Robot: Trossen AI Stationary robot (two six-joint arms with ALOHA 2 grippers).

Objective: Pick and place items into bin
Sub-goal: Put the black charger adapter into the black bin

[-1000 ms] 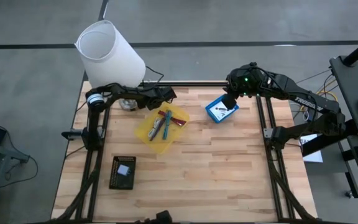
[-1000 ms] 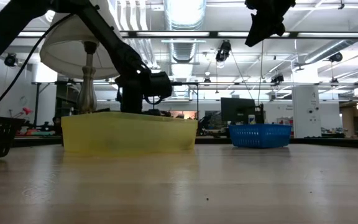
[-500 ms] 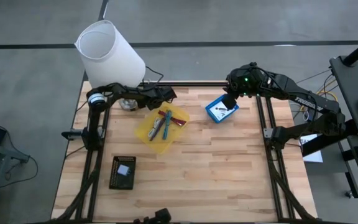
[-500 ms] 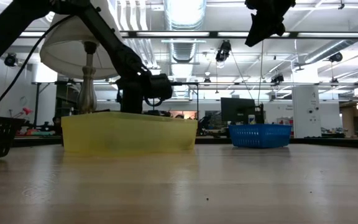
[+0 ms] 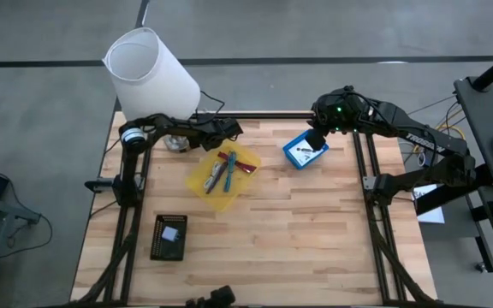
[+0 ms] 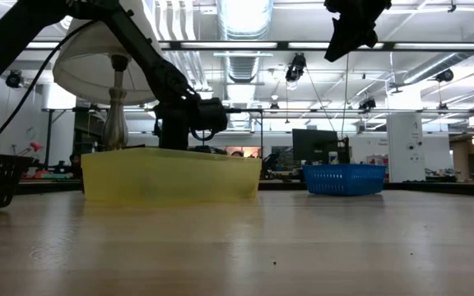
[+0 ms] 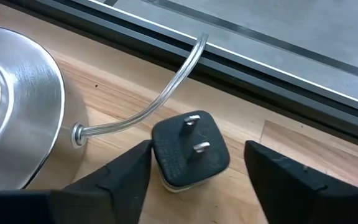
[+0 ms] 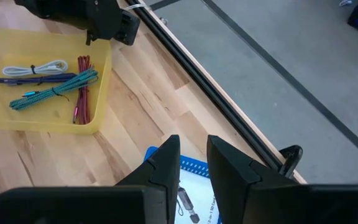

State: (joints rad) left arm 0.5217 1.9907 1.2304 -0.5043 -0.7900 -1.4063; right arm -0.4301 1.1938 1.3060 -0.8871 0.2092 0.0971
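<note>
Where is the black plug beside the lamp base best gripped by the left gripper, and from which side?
Grip the black plug by its two flat side faces, probably coming down from above. It lies with its prongs pointing up, and the open left gripper has a finger at either side. The right gripper waits above the blue bin.

I see the tray (image 5: pixel 221 178) at the frame's upper centre, holding 4 bundled cables (image 5: pixel 222 168). The small bin (image 5: pixel 305 151) lies to its right, under the right gripper (image 5: pixel 316 139). The lamp (image 5: pixel 151 75) stands upper left; the left gripper (image 5: pixel 227 130) sits between lamp and tray. A basket (image 5: pixel 169 237) lies lower left.
</note>
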